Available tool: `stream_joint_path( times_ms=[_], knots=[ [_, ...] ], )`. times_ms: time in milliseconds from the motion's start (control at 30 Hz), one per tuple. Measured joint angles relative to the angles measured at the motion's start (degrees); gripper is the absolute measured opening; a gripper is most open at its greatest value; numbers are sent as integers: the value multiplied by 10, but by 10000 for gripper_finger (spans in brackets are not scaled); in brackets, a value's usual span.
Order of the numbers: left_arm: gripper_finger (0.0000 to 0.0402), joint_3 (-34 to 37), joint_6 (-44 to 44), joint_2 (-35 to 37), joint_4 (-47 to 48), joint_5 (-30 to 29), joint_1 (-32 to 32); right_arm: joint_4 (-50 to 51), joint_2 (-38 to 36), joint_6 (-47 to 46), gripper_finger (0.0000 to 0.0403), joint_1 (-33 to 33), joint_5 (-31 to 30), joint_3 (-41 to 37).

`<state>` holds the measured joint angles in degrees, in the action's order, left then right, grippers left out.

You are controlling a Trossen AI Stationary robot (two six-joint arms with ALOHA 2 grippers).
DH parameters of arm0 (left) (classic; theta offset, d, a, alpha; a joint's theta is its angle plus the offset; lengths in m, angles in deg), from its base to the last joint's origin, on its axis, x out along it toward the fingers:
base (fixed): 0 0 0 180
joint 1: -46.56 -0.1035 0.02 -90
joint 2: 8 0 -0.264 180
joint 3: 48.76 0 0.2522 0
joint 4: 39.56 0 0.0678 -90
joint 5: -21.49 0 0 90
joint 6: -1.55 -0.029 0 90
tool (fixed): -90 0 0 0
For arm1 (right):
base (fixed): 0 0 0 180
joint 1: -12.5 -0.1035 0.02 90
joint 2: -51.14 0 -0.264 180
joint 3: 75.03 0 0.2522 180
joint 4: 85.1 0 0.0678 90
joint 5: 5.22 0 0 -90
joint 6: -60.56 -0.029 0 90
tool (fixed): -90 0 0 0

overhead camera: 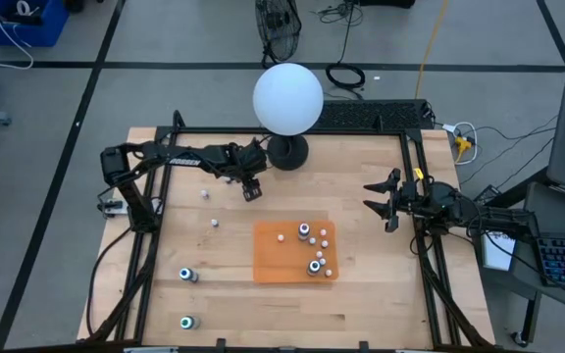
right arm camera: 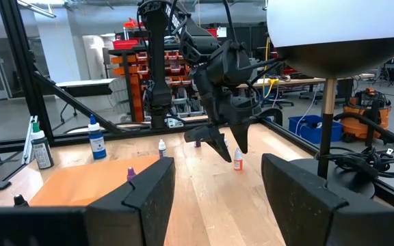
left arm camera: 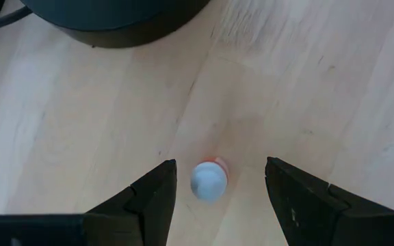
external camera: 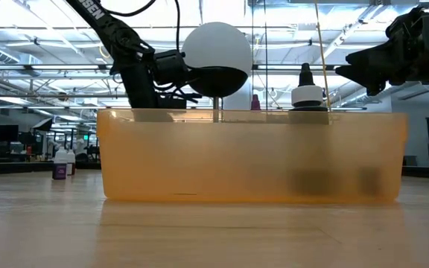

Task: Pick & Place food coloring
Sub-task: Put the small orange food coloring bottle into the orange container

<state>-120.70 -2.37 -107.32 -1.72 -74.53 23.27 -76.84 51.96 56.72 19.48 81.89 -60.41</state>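
The food coloring is several tiny white-capped dropper bottles. Several stand in the orange bin (overhead camera: 273, 257); others stand on the wood at left (overhead camera: 205, 194) (overhead camera: 186, 276). My left gripper (overhead camera: 251, 189) is open near the lamp base, pointing down over one upright bottle with a white cap and an orange-red body (left arm camera: 209, 180). That bottle stands on the table between the fingers, apart from both; it also shows in the right wrist view (right arm camera: 238, 158). My right gripper (overhead camera: 369, 196) waits open at the table's right side, above the wood.
A big white globe (overhead camera: 287, 98) on a black base (overhead camera: 287, 152) stands at the far edge, close beside my left gripper. A black frame rail runs along the table's left, far and right sides. Bare wood lies between the bin and my right gripper.
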Motion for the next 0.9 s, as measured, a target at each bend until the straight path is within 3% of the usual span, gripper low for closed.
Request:
stream_joint_path(
  times_ms=[767,900],
  knots=[
    [225,-1,-3,-48,-19,-1,1,0,0,0,208,0,0,0],
    [225,0,-10,-42,-4,-23,1,0,0,0,208,0,0,0]
  ],
)
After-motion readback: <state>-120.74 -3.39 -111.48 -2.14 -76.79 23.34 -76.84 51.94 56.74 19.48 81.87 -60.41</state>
